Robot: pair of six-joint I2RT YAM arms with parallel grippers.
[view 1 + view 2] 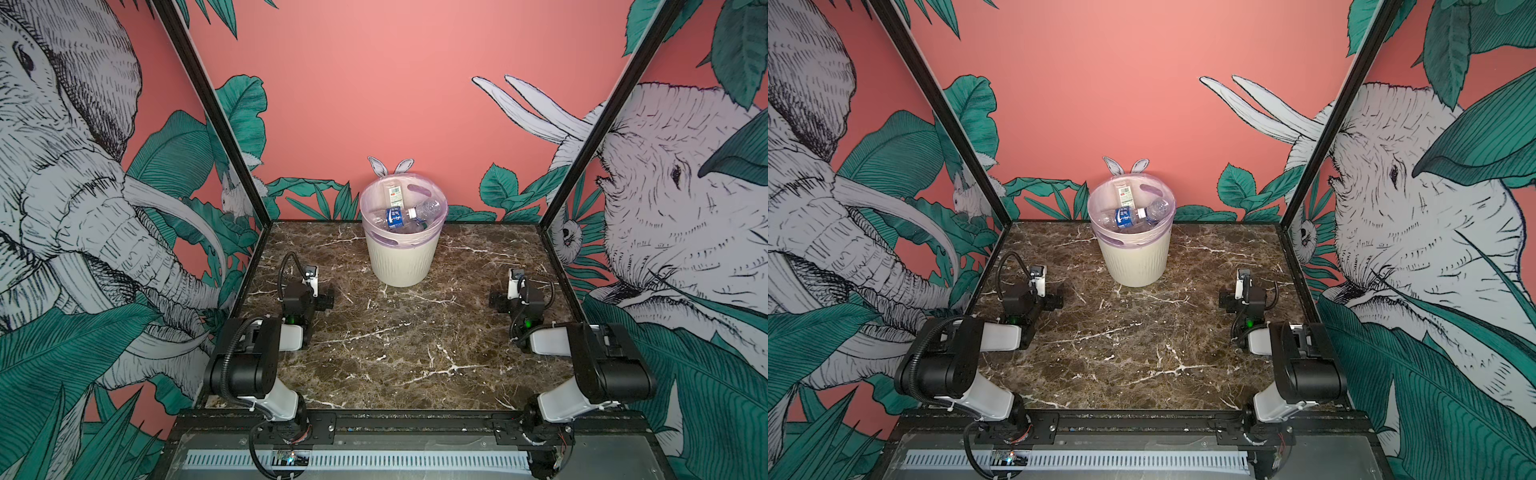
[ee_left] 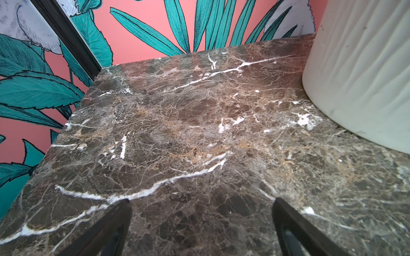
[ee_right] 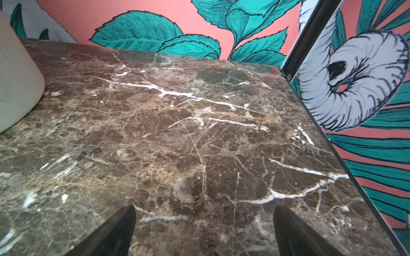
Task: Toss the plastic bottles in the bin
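Walls: pink panels [image 1: 374, 83] printed with teal leaves and grey elephants close the cell on three sides.
Surface: a dark brown marble-patterned surface [image 1: 395, 353] with white veins. We find no bottle lying on it in any view.
Arms: the black-and-white left arm [image 1: 249, 365] and right arm [image 1: 602, 365] sit folded low at the near corners, well apart.
Bin: a round cream-white ribbed plastic bin [image 1: 401, 262], with a pale lilac liner [image 1: 440, 212] folded over its rim, stands upright at the far middle of the surface.
End effectors: the left end effector [image 2: 200, 200] holds its two dark fingers [image 2: 115, 221] spread wide over bare surface and grips nothing. The right end effector [image 3: 204, 206] is likewise spread and empty.
Bottles: the small clear plastic bottles we can see all lie inside the bin. A blue-labelled bottle [image 1: 395, 218] lies crosswise, its white cap toward the right arm's side. A barcode-labelled bottle [image 1: 392, 193] leans on the far inner wall, long axis near upright. An unlabelled clear bottle [image 1: 428, 208] slants at the right. We cannot count those beneath.
Key relation: the bin lies ahead of and inward from each end effector, somewhat nearer the left one and touching neither.
Judgement: with nothing on the surface to grasp, we judge the task complete.
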